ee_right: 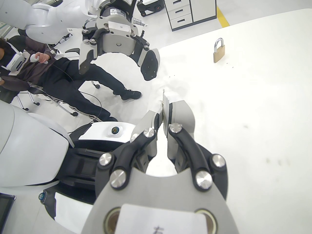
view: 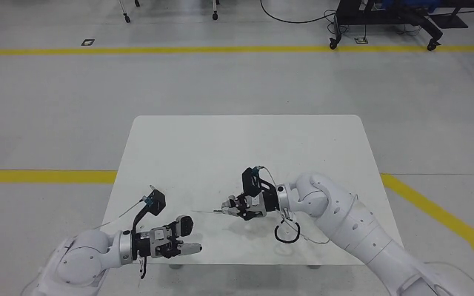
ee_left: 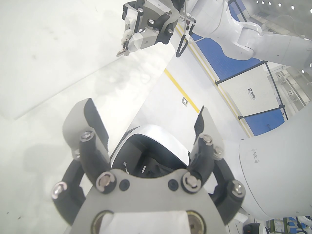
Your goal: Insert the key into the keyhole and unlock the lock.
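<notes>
A brass padlock [ee_right: 219, 51] with a steel shackle stands upright on the white table [view: 296, 148], well beyond my right gripper. My right gripper [ee_right: 162, 113] is shut on a small metal key [ee_right: 163, 99], whose blade sticks out past the fingertips. From above, the right gripper [view: 231, 208] hangs over the table's front middle with the key [view: 219, 212] pointing left. My left gripper [ee_left: 146, 116] is open and holds nothing; it is at the table's front left edge [view: 187, 249]. The left wrist view shows the right gripper [ee_left: 130, 42] and the key [ee_left: 122, 52] farther off.
A black cable loop [view: 286, 232] hangs from the right arm over the table's front. A grey drawer cabinet [ee_right: 190, 1] stands on the floor beyond the table edge. Yellow floor lines [view: 222, 50] run around the table.
</notes>
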Robot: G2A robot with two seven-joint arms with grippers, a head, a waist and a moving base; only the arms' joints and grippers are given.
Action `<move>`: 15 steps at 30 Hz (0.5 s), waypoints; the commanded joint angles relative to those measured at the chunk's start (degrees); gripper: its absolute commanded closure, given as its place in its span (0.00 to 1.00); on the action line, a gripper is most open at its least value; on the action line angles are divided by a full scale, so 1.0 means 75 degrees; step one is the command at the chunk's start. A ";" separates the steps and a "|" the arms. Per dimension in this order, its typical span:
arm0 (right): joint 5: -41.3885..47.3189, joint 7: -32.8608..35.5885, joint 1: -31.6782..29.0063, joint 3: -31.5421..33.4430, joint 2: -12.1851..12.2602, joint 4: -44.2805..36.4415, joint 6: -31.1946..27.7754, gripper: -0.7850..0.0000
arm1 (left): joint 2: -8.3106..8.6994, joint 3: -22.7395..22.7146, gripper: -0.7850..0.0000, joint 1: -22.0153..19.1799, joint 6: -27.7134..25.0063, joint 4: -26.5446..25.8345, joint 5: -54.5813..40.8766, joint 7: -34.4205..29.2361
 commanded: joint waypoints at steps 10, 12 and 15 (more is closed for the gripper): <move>0.1695 -0.0184 -0.0682 0.0665 0.0614 -0.0836 0.0000 1.00 | -0.0079 0.0827 0.00 -0.1167 -0.0620 0.0720 -0.0740 0.0724; 0.2114 0.0057 -0.0866 0.0848 0.0832 -0.1093 0.0000 1.00 | -0.0115 0.1150 0.00 -0.1504 -0.0843 0.0994 -0.1351 0.0649; 0.2691 0.0485 -0.1056 0.1026 0.1070 -0.1488 0.0000 1.00 | -0.0144 0.1553 0.00 -0.1993 -0.1006 0.1356 -0.1917 0.0239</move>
